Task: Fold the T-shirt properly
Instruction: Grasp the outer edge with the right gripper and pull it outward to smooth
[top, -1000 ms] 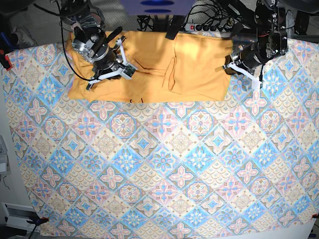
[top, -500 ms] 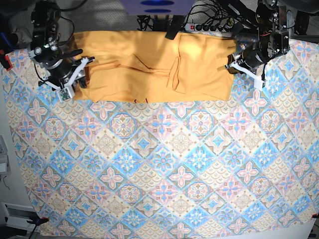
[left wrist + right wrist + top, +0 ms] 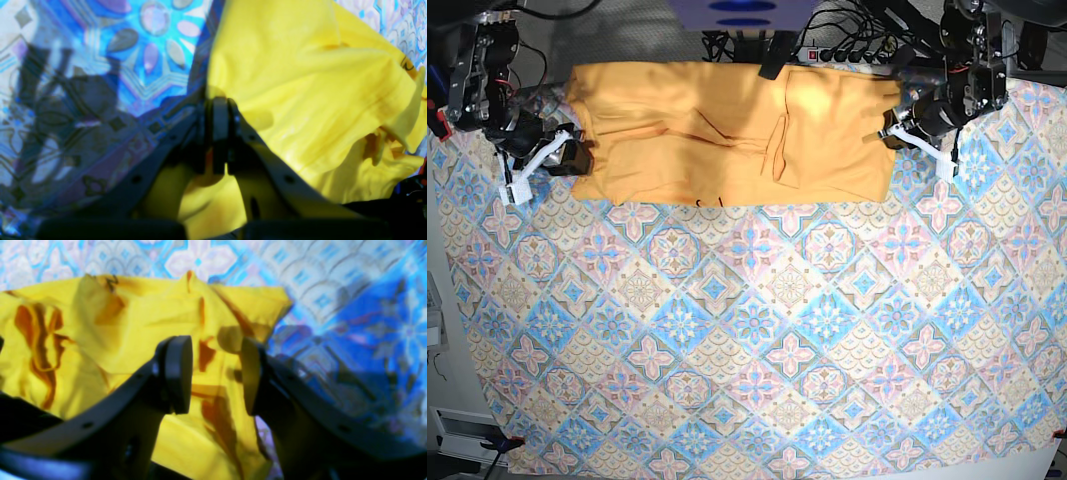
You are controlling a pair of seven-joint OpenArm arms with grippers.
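Observation:
The yellow-orange T-shirt (image 3: 727, 130) lies spread in a wide band along the far side of the table, with creases near its middle. My left gripper (image 3: 895, 130) is at the shirt's right edge. The left wrist view shows this gripper (image 3: 218, 100) shut, its tips pinching the edge of the T-shirt (image 3: 300, 83). My right gripper (image 3: 562, 152) sits at the shirt's left edge. In the right wrist view it (image 3: 215, 373) stands open above the T-shirt (image 3: 116, 340), near a corner, with only air between its fingers.
The blue-pink patterned tablecloth (image 3: 747, 330) covers the whole table in front of the shirt. Cables and a power strip (image 3: 827, 50) lie behind the shirt. A red clamp (image 3: 437, 120) is at the left table edge.
My right gripper moved left across the shirt to its left edge and opened. The shirt's left part still lies about where it was. The left gripper stayed at the right edge.

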